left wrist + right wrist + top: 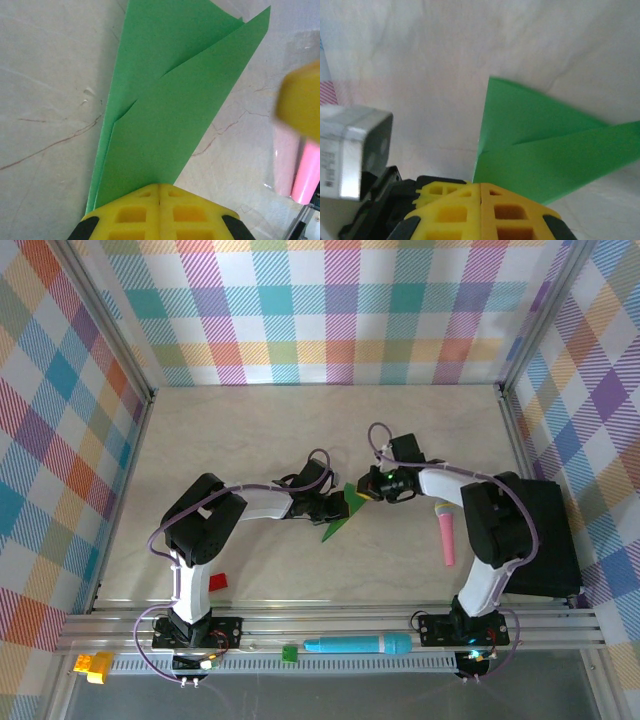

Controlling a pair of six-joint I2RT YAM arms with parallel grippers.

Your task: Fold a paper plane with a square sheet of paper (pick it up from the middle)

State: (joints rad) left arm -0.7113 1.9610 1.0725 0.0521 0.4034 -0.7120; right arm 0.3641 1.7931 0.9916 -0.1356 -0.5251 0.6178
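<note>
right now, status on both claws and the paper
Left claw shut on the green paper. Right claw too. Pink toy microphone apart, not blocking.

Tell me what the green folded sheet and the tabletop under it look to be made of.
The green sheet: thin matte paper, by its sharp creases and overlapping flat layers. The tabletop: pale, marble-patterned with brownish veins and a soft sheen; likely a printed laminate or stone-look board, hard to say which.
</note>
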